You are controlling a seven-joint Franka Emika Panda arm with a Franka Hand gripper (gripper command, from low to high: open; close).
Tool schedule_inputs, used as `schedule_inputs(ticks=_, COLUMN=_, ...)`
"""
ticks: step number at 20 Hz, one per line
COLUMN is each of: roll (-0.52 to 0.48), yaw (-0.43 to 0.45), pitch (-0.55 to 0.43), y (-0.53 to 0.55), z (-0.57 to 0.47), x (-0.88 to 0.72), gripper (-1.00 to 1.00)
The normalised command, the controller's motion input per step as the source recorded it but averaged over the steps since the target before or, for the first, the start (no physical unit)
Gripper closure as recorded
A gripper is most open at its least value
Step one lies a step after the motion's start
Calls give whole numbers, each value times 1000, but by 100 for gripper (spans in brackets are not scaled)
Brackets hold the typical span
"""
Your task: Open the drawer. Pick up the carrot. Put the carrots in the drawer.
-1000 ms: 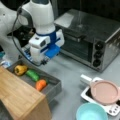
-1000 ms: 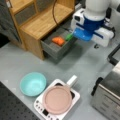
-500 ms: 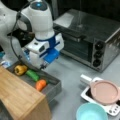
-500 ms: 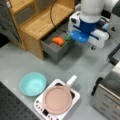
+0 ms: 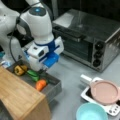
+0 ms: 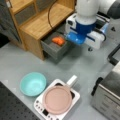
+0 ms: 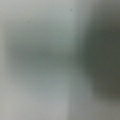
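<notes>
The dark-grey drawer (image 5: 53, 87) (image 6: 53, 50) stands pulled out of the wooden-topped cabinet (image 5: 17, 97) (image 6: 41, 23). The orange carrot (image 5: 40, 84) (image 6: 58, 40) lies inside it near the front, in both front views. My gripper (image 5: 42, 71) hangs just above the drawer's open side, close to the carrot and apart from it. Its white and blue hand (image 6: 83, 35) covers the fingers. The wrist view shows only a pale grey blur with a darker band on the right.
A green vegetable (image 5: 33, 74) and a yellow item (image 5: 19, 70) also lie in the drawer. A silver toaster oven (image 5: 92, 37) stands behind. A pink pan on a white cooker (image 5: 105, 92) (image 6: 57, 100) and a teal bowl (image 5: 93, 112) (image 6: 33, 83) sit in front.
The hand has drifted a little lower and closer to the drawer. The carrot has stayed in the drawer throughout.
</notes>
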Motion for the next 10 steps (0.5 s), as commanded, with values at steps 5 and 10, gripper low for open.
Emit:
schedule_inputs(ticks=5, roll=132, yaw=-41, pitch=71, y=-34, z=67, x=183, gripper=-100)
schedule_inputs(ticks=10, roll=126, yaw=-56, pitch=52, y=-89, z=55, x=193, gripper=-100)
